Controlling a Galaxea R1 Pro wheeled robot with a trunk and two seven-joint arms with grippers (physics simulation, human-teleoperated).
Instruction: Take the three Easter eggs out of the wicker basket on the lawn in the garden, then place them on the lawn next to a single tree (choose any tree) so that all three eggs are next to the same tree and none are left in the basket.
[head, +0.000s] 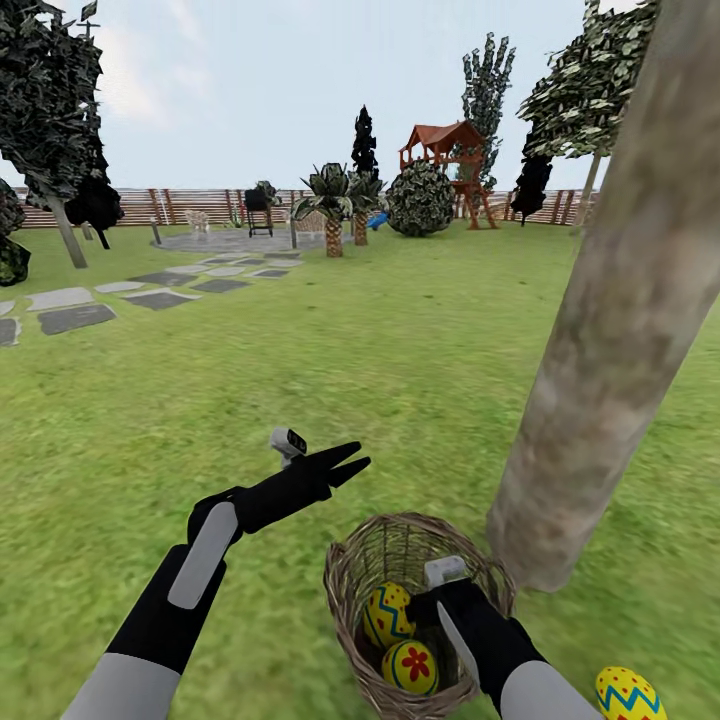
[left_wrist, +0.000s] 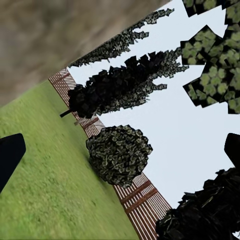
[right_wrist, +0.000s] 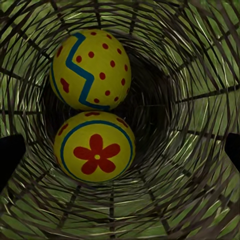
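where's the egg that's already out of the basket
In the head view it lies on the lawn at bottom right: egg, right of the wicker basket, near the tree.

A: Where was the wicker basket (head: 352, 585)?
B: On the lawn (head: 330, 370), just left of the tree (head: 610, 340) trunk's base.
A: Eggs?
B: Two eggs in the basket, touching, the dotted egg (head: 386, 612) behind the flower egg (head: 410, 667). A third egg (head: 628, 694) lay on the grass right of the basket, near the trunk.
A: Arms?
B: Right gripper (head: 445, 590) above the basket, left gripper (head: 350, 464) to the basket's left, farther off.
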